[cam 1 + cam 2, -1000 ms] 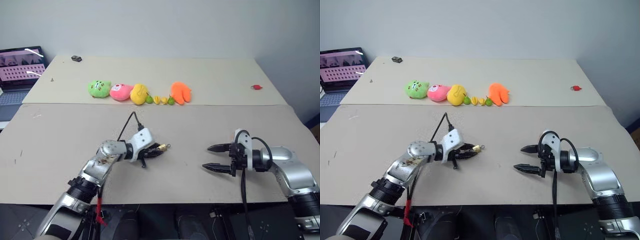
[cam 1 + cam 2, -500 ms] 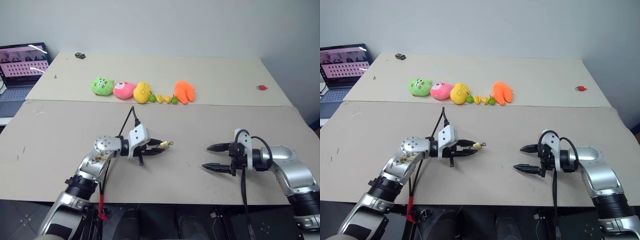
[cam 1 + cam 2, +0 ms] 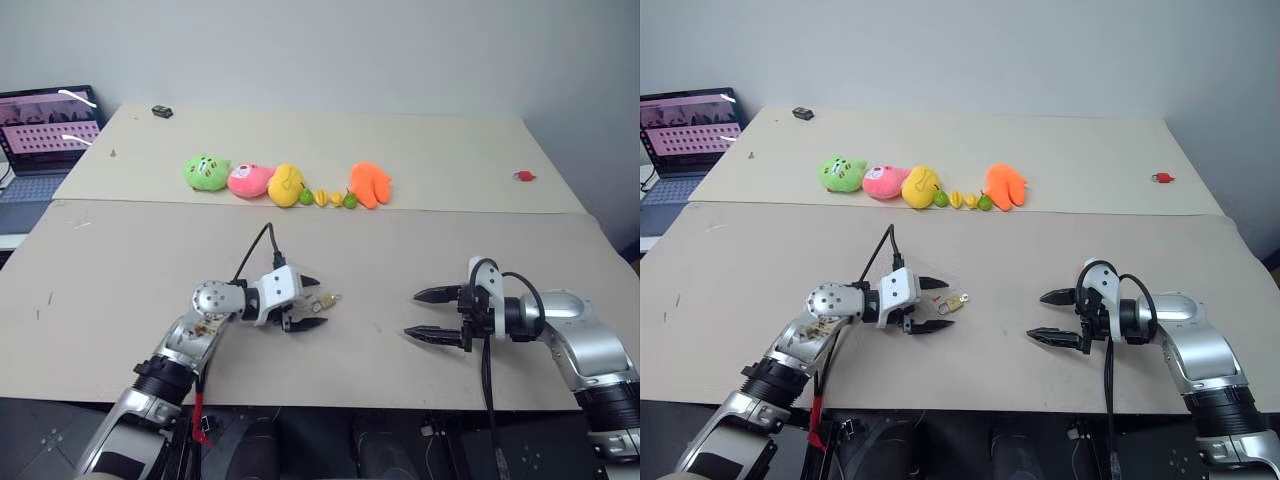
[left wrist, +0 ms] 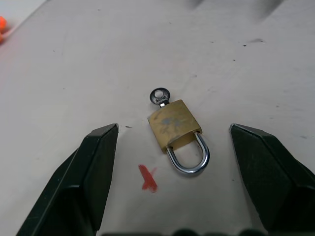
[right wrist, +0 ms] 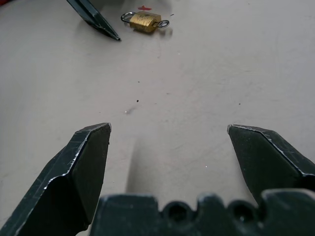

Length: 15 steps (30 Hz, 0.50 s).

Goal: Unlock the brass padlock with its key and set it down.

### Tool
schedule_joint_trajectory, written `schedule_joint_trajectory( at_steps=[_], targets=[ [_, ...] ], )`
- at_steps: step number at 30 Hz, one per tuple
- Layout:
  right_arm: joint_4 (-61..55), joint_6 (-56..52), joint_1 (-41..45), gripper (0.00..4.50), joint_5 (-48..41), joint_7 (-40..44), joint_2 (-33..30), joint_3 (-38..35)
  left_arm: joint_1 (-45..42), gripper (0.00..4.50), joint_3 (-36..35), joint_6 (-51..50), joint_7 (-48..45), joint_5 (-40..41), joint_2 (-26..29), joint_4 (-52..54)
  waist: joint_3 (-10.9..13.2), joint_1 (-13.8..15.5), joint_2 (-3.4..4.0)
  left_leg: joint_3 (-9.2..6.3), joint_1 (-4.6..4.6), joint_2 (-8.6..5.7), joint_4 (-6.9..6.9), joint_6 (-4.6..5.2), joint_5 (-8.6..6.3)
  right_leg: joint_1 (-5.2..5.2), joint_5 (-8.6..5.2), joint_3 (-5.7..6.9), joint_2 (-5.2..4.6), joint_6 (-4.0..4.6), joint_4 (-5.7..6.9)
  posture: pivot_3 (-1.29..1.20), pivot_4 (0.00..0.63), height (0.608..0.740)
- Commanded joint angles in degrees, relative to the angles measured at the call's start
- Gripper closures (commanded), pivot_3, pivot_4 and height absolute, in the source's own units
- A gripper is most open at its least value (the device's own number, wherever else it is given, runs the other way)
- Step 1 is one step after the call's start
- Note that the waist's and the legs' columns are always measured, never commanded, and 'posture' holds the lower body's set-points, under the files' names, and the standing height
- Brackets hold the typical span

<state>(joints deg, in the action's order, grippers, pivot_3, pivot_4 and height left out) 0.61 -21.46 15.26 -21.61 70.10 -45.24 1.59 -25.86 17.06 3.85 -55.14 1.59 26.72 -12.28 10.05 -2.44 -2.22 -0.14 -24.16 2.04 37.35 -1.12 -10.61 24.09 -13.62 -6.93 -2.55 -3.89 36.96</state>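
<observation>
Brass padlock [image 4: 174, 125] flat on table [image 3: 420, 250], between spread fingers of left gripper [image 3: 309, 302] — untouched. Both wrist views reveal key [image 4: 159, 96] in padlock, red mark [image 4: 146, 177] beside padlock. Right gripper [image 3: 426, 313] agape, empty, well right of padlock.

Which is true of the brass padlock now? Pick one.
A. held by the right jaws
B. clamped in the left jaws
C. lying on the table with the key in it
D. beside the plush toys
C: the brass padlock lies flat on the table, free between the open left jaws, with the key sticking out of its body.
</observation>
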Motion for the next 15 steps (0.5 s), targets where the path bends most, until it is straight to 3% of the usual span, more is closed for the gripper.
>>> schedule_joint_trajectory(
  at_steps=[1,11,15],
  targets=[
    [-1.05,0.33,1.28,0.0,-0.71,0.64,-0.63,-1.12,-0.67,0.65,-1.34,-2.7,5.51,-2.7,-1.05,-0.07,0.0,0.0,0.0,0.0,0.0,0.0,0.0,0.0,0.0,0.0,0.0,0.0,0.0,0.0,0.0,0.0,0.15,0.717],
    [0.33,0.84,2.89,0.0,-0.26,1.43,-0.44,-0.82,1.29,0.65,-3.04,-33.36,10.11,3.8,-7.16,12.85,0.0,-0.04,0.0,-0.02,-0.04,0.0,0.06,0.0,0.0,0.03,0.0,0.01,0.01,-0.03,0.05,0.0,0.15,0.717],
    [0.53,0.98,3.03,0.0,-0.12,1.4,-0.34,-0.78,1.14,0.65,-3.32,-38.68,10.73,5.46,-7.8,15.18,0.0,-0.04,0.0,-0.02,-0.03,-0.01,0.07,0.0,0.0,0.02,0.0,0.01,0.0,-0.03,0.05,0.0,0.15,0.717]
  ],
)
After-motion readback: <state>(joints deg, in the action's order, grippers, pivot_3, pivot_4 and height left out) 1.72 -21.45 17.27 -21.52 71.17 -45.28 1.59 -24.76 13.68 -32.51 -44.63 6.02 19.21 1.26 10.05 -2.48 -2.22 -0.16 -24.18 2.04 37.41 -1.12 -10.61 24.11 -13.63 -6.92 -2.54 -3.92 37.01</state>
